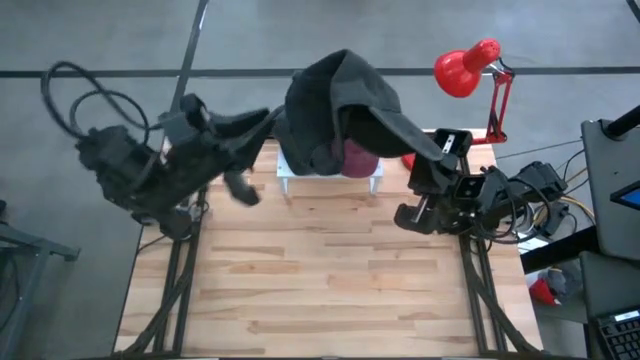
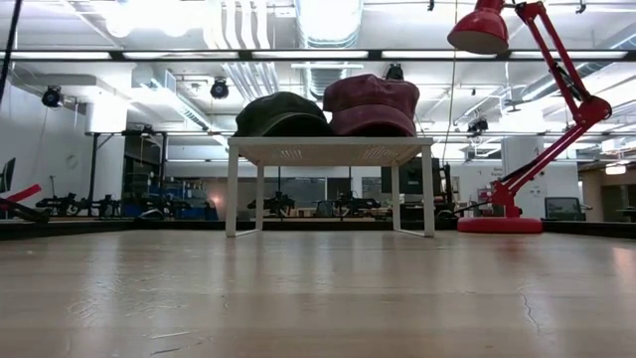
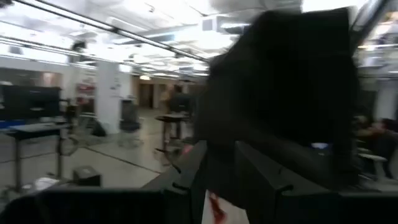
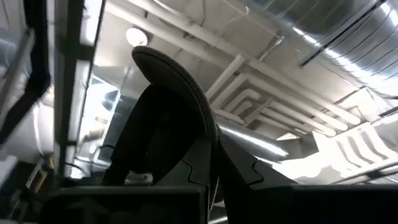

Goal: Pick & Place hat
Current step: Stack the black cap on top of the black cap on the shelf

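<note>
The right gripper holds a dark cap up high

The dark cap hangs in the air over the small white stand at the counter's far edge. The right gripper pinches its brim tight. The left gripper is near its other side. A maroon cap and another dark hat sit on the stand.

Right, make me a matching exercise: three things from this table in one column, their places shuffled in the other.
Things:
1. black hat
2. maroon hat
3. red lamp

Places:
A. standing on the table, to one side of the white stand
B. held up by its brim in the right gripper
C. resting on top of the white stand

Pairs: 1-B, 2-C, 3-A
</note>
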Robot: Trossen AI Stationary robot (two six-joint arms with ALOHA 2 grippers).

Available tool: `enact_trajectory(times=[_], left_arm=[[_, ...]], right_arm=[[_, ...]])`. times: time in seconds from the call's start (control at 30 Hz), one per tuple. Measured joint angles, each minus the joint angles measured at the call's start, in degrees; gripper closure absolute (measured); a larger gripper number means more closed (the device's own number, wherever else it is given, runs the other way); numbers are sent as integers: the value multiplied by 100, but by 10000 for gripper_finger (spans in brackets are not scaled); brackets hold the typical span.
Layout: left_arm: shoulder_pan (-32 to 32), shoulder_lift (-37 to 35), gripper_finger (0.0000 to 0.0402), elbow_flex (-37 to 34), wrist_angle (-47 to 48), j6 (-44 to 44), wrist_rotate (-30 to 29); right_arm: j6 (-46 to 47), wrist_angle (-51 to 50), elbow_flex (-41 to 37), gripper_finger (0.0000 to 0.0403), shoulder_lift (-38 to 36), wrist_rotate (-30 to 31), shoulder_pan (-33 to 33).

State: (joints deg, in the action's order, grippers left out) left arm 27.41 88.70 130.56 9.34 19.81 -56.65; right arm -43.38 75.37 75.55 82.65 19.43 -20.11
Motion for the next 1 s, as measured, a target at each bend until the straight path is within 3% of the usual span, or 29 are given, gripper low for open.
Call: enact_trajectory(times=[0.1, 1.0], left_arm=[[-248, 331, 305, 459, 88, 132, 58], [-1684, 643, 305, 439, -855, 567, 650]], right_arm=[[47, -4, 2, 390, -6, -64, -39], [272, -1825, -17, 390, 39, -272, -99]])
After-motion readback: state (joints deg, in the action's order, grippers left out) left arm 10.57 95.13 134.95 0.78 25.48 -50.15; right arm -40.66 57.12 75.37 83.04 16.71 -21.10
